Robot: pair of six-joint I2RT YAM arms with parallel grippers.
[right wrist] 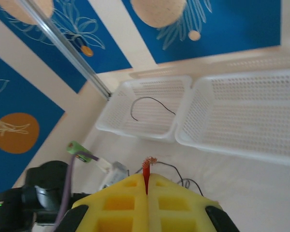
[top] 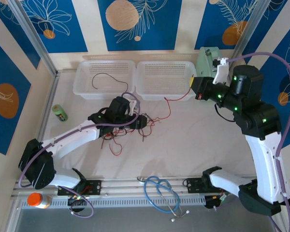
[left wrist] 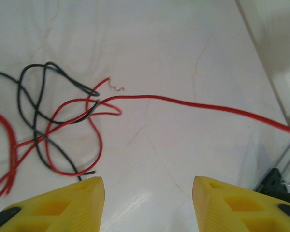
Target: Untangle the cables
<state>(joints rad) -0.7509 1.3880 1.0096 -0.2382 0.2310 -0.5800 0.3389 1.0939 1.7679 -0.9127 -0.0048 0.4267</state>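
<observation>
A: Where can a gripper pass?
B: Over the bare table (top: 198,140), right of the cables (left wrist: 58,121).
A: And what's in the way?
B: A red wire (left wrist: 208,105) stretched across it toward the right basket (top: 164,77); the left basket (top: 87,72) beside it lines the far edge; a green bottle (top: 59,112) lies left.

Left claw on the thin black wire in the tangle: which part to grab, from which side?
Take the thin black wire at the top arc of its loop, the stretch lying on bare table, clear of the thin red wires. Nearer the claw, red and black cross, so a pinch there would likely catch both. Bring the left claw straight down from above, fingers straddling the strand.
</observation>
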